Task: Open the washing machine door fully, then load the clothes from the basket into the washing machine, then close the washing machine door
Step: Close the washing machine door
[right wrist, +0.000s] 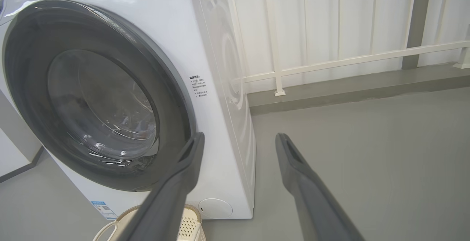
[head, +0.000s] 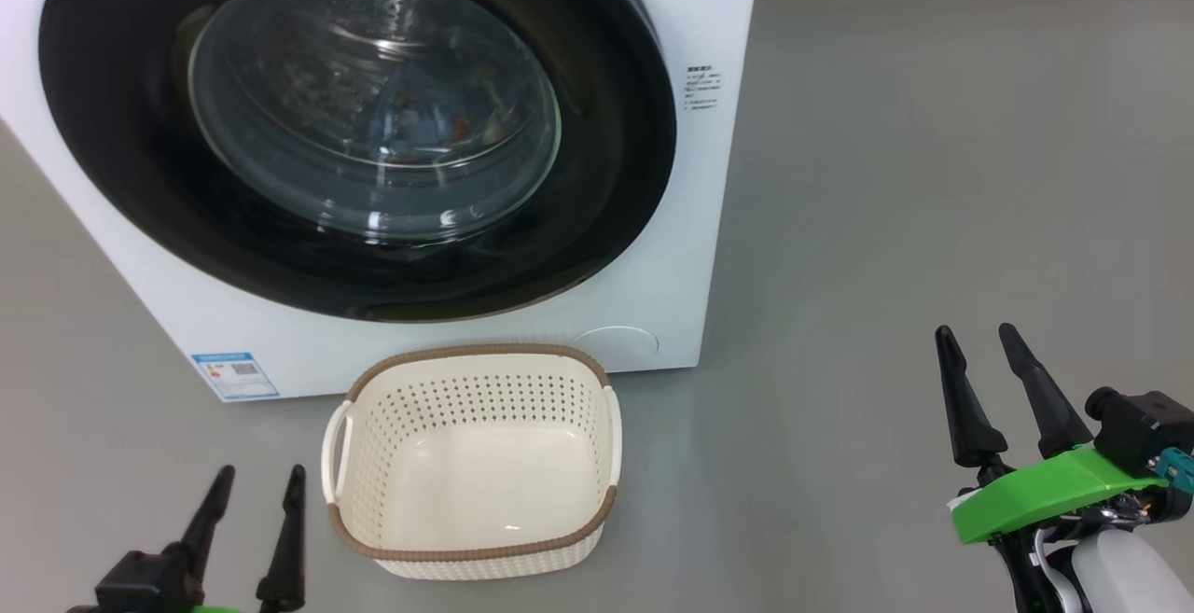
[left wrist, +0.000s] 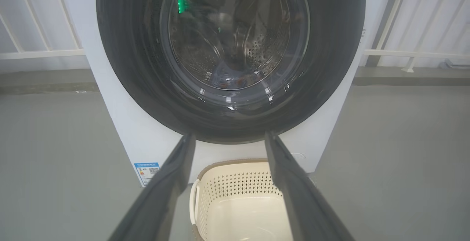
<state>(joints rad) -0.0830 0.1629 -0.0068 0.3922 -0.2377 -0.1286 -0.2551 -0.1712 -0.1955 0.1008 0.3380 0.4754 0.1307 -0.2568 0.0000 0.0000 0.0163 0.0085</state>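
Grey floor (head: 886,174) is running bare and matt under the whole set-up.

- Washing machine door (head: 373,109) is sitting flush in its opening, with the black rim lying against the white front all round. No gap is showing at its edge in the right wrist view either.
- Through the glass bowl, bluish fabric with orange flecks is lying at the bottom of the drum. I am judging this to be the clothes (head: 457,132), though reflections are blurring the detail.
- Washing machine (head: 672,249) is standing on the floor, with a blue label sticker (head: 235,375) at its lower corner.
- Basket (head: 476,352) is sitting upright on the floor just in front of the machine, below the door. Nothing is lying in it.
- Left gripper (head: 262,470) is hovering near the basket's left handle, fingers spread wide and holding nothing.
- Right gripper (head: 977,331) is hanging well apart to the right over the floor, likewise spread wide and holding nothing.
- White railing (right wrist: 330,65) is running behind the machine.

Judgement: opening, loading and closing are all looking done. Nothing is looking left to do, except confirming that the latch is catching, which these views are not showing.
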